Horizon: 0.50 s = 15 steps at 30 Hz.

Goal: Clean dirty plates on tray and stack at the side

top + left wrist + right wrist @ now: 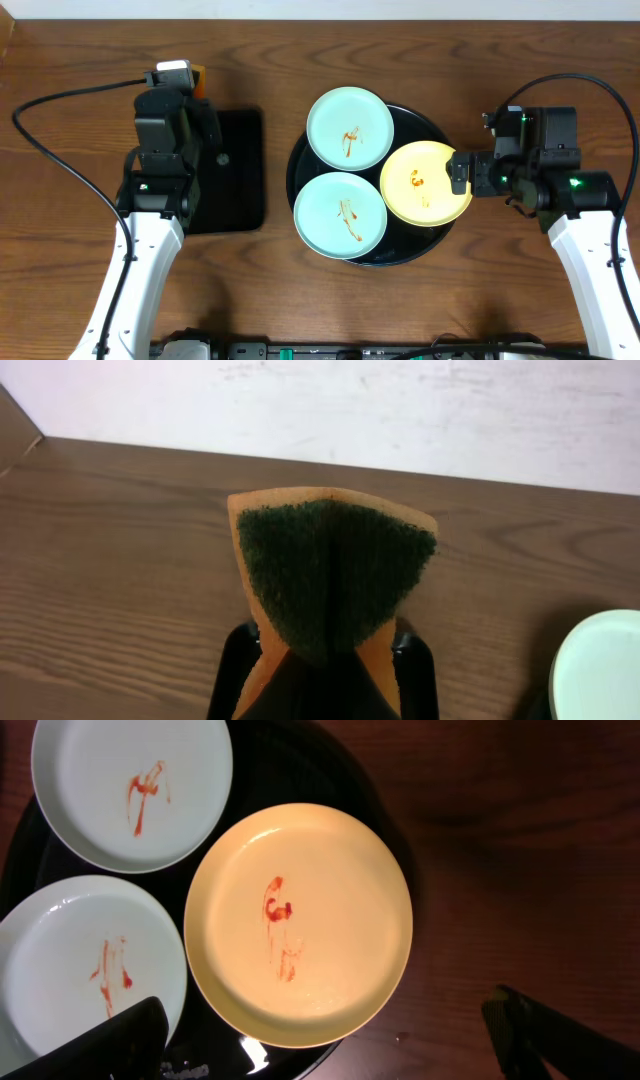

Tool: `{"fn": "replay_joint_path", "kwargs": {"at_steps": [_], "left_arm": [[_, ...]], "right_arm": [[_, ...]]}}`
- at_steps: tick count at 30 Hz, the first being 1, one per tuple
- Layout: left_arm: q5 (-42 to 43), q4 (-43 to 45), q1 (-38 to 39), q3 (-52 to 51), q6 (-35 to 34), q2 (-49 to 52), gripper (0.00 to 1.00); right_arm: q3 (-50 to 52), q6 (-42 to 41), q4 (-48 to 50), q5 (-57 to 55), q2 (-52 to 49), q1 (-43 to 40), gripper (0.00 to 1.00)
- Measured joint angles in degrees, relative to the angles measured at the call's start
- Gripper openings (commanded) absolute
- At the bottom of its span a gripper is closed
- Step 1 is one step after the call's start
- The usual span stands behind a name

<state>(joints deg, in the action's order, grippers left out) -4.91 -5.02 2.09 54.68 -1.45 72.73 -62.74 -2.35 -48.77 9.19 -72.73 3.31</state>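
Note:
Three plates lie on the round black tray (425,122), each smeared with reddish sauce: a mint one at the back (349,127), a mint one at the front (340,214) and a yellow one on the right (425,182). My right gripper (462,172) hovers open at the yellow plate's right edge. In the right wrist view its fingers (130,1042) straddle the near rim of the yellow plate (300,920) without touching it. My left gripper (328,665) is shut on a folded orange sponge (335,575) with a dark green scouring face. It hangs above the table, far left of the tray.
A smaller black rectangular tray (238,170) lies under the left arm. Bare wood tabletop (80,200) surrounds both trays. Black cables loop at the far left (40,150) and far right (625,110). One mint plate's edge (600,670) shows in the left wrist view.

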Motion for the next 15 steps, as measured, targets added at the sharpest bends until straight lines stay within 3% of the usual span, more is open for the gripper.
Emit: {"fn": "replay_joint_path", "kwargs": {"at_steps": [15], "left_arm": [[0.02, -10.62, 0.00, 0.00, -3.98, 9.79, 0.08]], "right_arm": [[0.00, 0.00, -0.02, -0.02, 0.00, 0.00, 0.99]]}}
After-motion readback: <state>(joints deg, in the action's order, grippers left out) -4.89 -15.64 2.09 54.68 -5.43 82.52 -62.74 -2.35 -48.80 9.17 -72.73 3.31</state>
